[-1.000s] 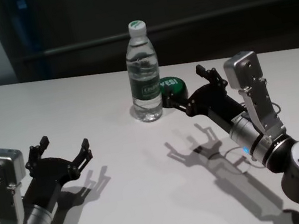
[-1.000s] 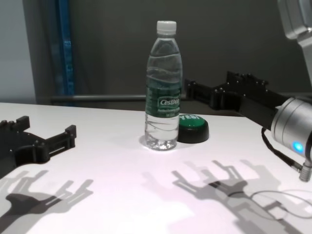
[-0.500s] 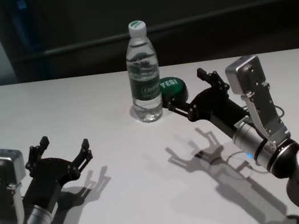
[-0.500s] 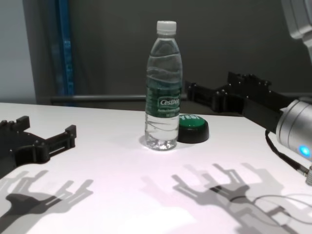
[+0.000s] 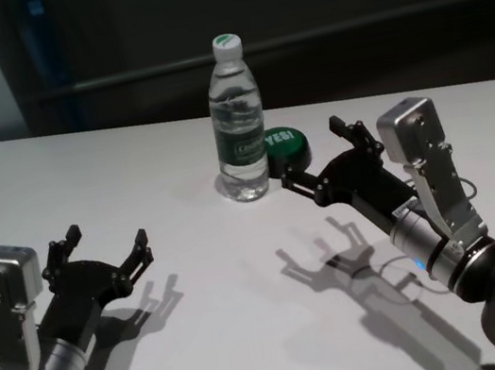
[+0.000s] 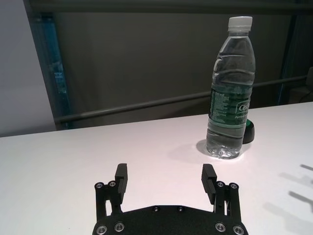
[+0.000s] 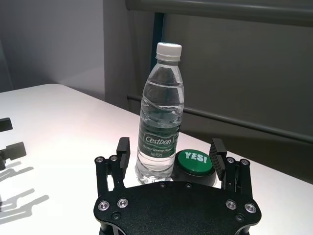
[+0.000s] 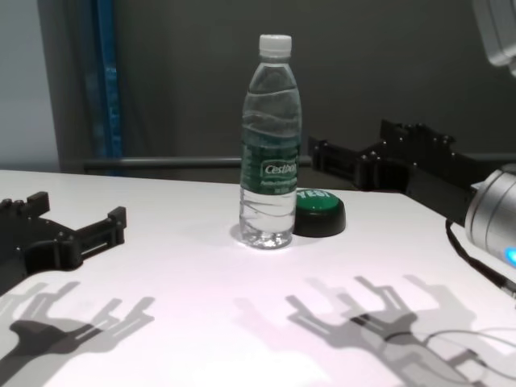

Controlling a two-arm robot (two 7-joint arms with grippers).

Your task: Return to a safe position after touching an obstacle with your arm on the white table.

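Since a second ago, your right arm has drawn back toward the body and away from the bottle.

Your right gripper (image 5: 323, 154), fingers apart and empty, hangs just beside the green button (image 5: 284, 142), still near the water bottle (image 5: 237, 120), which stands upright mid-way across the white table (image 5: 209, 345). Retreat looks underway, likely unfinished. Your left gripper (image 5: 107, 246) sits parked near you, fingers apart.
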